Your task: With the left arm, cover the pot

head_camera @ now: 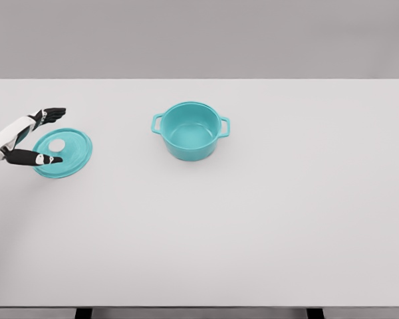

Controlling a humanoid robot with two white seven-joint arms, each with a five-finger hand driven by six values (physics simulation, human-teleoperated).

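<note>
White table, grey backdrop: left hand spread open, holding nothing, teal lid lying flat between thumb and fingers, open pot well beyond fingertips; advise closing squarely on the lid before lifting.

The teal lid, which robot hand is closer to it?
Left. The left hand is spread open around the lid's left edge; the right hand is not in view.
</note>
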